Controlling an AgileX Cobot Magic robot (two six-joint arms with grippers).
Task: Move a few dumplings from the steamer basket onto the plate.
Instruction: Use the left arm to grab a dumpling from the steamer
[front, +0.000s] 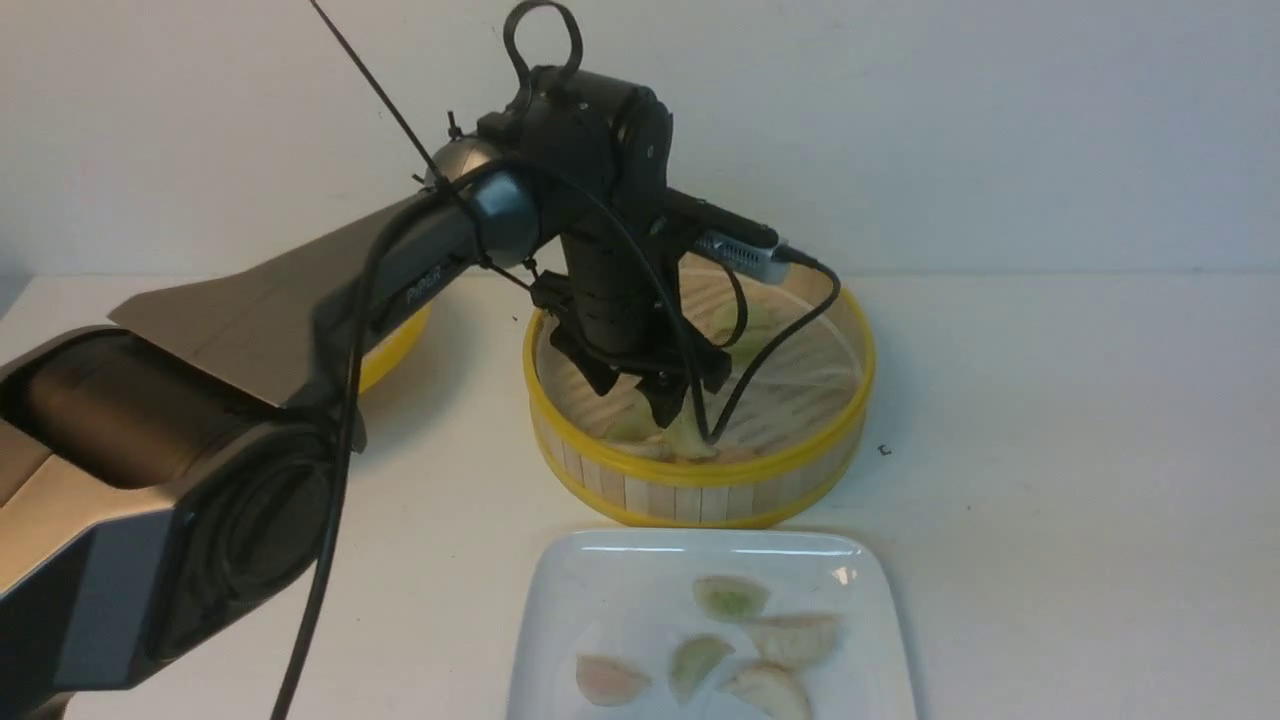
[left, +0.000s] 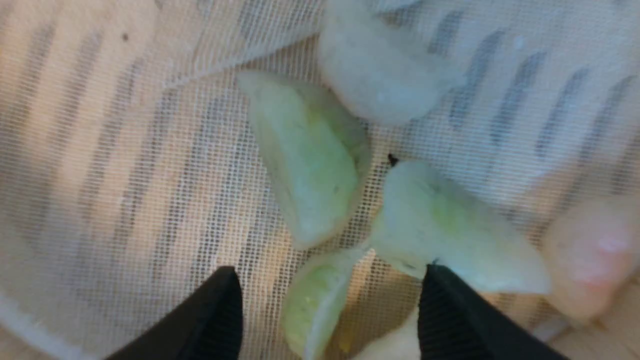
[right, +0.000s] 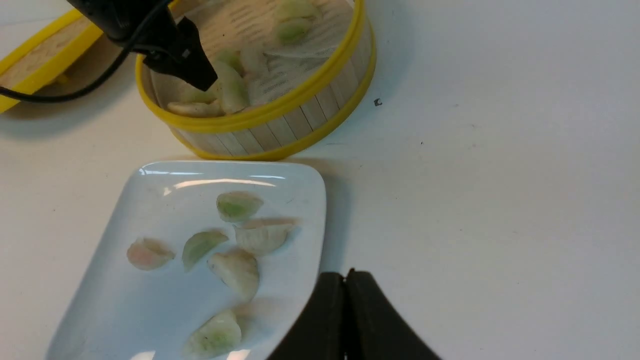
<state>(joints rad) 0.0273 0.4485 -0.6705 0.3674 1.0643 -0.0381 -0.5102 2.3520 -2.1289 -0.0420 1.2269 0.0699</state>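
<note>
Left wrist view is showing the left claw (left: 327, 280) wide open over soft green dumplings (left: 310, 160) lying in the basket (front: 700, 490). They are looking light, squishy and slippery, so pinching gently across the fat middle seems best. The right claw (right: 346, 277) is sitting shut by the plate (front: 600, 580).

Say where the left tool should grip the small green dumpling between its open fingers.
Grip the green dumpling across its plump middle, coming straight down from above. It lies as a narrow crescent between the open fingers of the left tool, so pinching its short width should hold best.
</note>
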